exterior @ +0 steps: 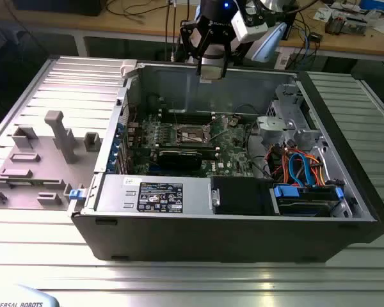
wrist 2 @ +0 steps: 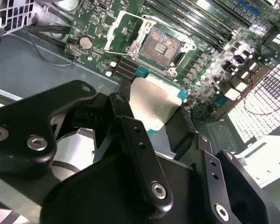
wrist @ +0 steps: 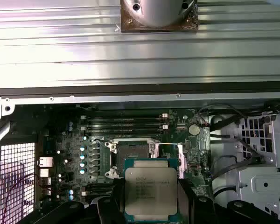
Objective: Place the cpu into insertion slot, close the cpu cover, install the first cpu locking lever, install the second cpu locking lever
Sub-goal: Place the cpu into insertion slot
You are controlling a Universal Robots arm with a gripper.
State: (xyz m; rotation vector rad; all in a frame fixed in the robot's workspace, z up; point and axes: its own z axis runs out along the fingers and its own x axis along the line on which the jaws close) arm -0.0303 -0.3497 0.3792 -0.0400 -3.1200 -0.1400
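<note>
The gripper (wrist 2: 151, 114) is clamped on the cpu (wrist 2: 158, 100), one black finger (wrist 2: 123, 112) against each of two opposite edges, so the chip's silver-grey top faces the cameras in both wrist views; its green edge shows along one side. In the exterior view the gripper hangs above the far wall of the open computer case (exterior: 345, 211), well clear of the motherboard (exterior: 230, 163) below it; the chip is in the air, not seated. The insertion slot (wrist 2: 159, 46) lies bare, its field of contacts uncovered; the cpu cover (wrist 2: 112, 24) stands swung up beside it, apart from the socket recess. In the first wrist view the held chip overlaps the near part of the socket, with the memory slots (wrist: 123, 123) beyond and a coin cell battery (wrist: 193, 129) off to one side. The case rests on a ribbed aluminium table (exterior: 179, 281); a grey fixture plate (exterior: 57, 137) lies at the exterior view's left.
</note>
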